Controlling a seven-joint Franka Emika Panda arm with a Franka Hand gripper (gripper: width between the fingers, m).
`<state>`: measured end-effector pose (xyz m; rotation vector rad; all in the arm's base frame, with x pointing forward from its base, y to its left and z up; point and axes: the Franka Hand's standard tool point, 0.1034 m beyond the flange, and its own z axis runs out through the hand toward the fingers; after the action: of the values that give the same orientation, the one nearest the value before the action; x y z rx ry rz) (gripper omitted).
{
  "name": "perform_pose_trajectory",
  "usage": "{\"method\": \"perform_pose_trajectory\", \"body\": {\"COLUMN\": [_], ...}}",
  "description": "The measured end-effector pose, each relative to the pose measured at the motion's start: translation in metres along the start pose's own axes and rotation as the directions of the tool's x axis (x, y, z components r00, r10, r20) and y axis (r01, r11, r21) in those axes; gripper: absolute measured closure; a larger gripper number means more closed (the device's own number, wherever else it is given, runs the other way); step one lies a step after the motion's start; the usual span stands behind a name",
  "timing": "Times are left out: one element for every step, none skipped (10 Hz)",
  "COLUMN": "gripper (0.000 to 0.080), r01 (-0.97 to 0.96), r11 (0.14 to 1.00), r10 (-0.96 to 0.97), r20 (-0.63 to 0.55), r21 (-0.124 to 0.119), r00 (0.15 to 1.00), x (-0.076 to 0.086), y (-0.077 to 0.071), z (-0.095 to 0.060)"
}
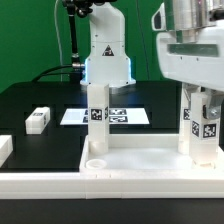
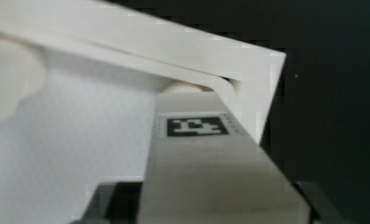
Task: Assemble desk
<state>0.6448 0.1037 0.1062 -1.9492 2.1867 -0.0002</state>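
The desk panel [image 1: 140, 160] lies flat at the front of the black table, white with a raised rim. One white leg [image 1: 97, 122] with tags stands upright at its corner toward the exterior view's left. A round socket [image 1: 95, 160] shows open in front of it. My gripper [image 1: 201, 100] is shut on a second tagged leg [image 1: 205, 128] and holds it upright at the panel's corner on the exterior view's right. In the wrist view this leg [image 2: 203, 150] runs from between my dark fingers [image 2: 118, 200] down to the panel's corner [image 2: 235, 70]. Where leg meets socket is hidden.
A loose white leg [image 1: 38, 120] lies on the table toward the exterior view's left. Another white part [image 1: 5, 148] lies at the left edge. The marker board [image 1: 128, 116] lies flat behind the panel, in front of the robot base [image 1: 105, 60].
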Motion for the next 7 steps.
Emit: {"method": "perform_pose_trajectory", "body": {"gripper": [0.0505,0.0505,0.041,0.0259,0.0183,0.016,0.016], "r01": [0.01,0.061,0.084,0.283,0.528,0.695,0.714], "r11": [1.0,0.998,0.996,0.959,0.849,0.716,0.698], "r10": [-0.01,-0.061,-0.084,-0.283,-0.528,-0.69,-0.71], "r20": [0.006,0.006,0.006,0.0,0.017,0.085,0.077], "r21": [0.016,0.013,0.012,0.0,-0.031,-0.069,-0.058], "r00": [1.0,0.998,0.996,0.959,0.849,0.719,0.7], "x": [-0.0004,-0.0006,-0.0006,-0.001,-0.0032,-0.0048,-0.0041], "y": [0.0018,0.0012,0.0016,0.003,0.0058,0.0096,0.0041], "z": [-0.0005,0.0,0.0006,0.0016,0.0032,0.0047,0.0041]}}
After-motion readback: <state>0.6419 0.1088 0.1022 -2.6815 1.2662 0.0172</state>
